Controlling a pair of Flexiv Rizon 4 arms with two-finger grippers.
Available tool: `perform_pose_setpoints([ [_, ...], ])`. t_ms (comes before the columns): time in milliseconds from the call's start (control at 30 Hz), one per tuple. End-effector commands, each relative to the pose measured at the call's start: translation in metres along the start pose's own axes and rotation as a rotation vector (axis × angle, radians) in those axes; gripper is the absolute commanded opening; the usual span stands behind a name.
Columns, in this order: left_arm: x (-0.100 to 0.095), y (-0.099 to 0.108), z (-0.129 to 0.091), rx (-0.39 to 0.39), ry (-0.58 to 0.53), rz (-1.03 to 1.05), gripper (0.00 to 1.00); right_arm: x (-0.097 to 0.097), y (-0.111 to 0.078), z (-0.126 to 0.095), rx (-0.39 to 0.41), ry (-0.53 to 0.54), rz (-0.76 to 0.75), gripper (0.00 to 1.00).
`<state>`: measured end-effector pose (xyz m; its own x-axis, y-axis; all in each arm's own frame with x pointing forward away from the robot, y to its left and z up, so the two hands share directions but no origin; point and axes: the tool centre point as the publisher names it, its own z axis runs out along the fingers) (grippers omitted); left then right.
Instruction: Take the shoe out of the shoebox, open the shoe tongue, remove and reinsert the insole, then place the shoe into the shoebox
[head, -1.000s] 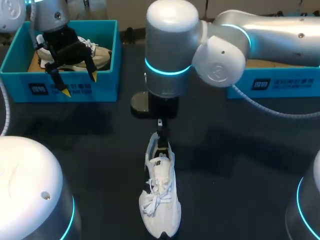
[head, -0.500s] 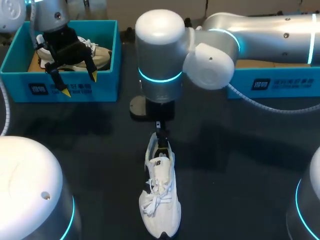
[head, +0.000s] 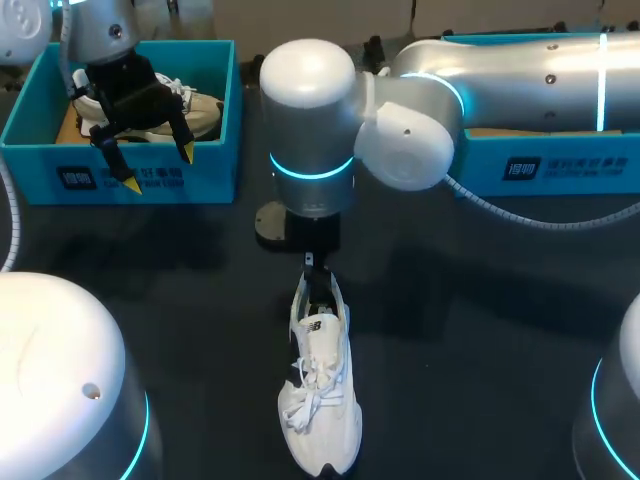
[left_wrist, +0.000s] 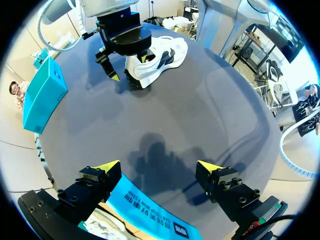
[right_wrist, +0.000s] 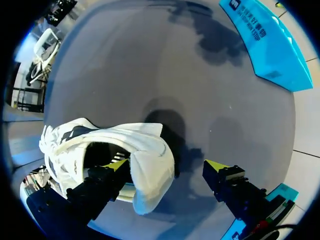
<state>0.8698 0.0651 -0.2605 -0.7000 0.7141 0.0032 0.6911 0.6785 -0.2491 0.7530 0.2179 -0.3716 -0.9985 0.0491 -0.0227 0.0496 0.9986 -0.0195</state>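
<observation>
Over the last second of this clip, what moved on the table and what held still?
The right arm swung its wrist housing toward the head view's left, and the right gripper shifted slightly with it at the heel of the white shoe. Its fingers are open, one in the shoe's opening. Nothing was taken hold of or let go. The shoe stayed put, as did the open left gripper over the left shoebox.

This looks like a robotics lab to me: my left arm (head: 100, 30) and right arm (head: 520, 70) work over a dark table (head: 480, 330), with one teal shoebox (head: 150, 178) and a second shoebox (head: 560, 165) on it.
</observation>
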Motion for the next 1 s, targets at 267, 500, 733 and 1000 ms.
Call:
perform_pose_setpoints([
  [267, 0.001, 0.000, 0.000, -0.002, 0.000, 0.000, 1.00, -0.001, -0.003, 0.016, -0.003, 0.000, 0.010, 0.63],
  [500, 0.001, 0.000, 0.000, -0.002, 0.000, 0.000, 1.00, -0.001, -0.003, 0.019, -0.001, 0.006, 0.012, 0.45],
  [733, 0.001, 0.000, 0.000, -0.002, 0.000, 0.000, 1.00, 0.003, -0.003, 0.020, -0.006, 0.005, 0.012, 0.00],
  [1000, 0.001, 0.000, 0.000, -0.002, 0.000, 0.000, 1.00, 0.001, -0.018, -0.010, 0.027, -0.028, 0.011, 0.00],
])
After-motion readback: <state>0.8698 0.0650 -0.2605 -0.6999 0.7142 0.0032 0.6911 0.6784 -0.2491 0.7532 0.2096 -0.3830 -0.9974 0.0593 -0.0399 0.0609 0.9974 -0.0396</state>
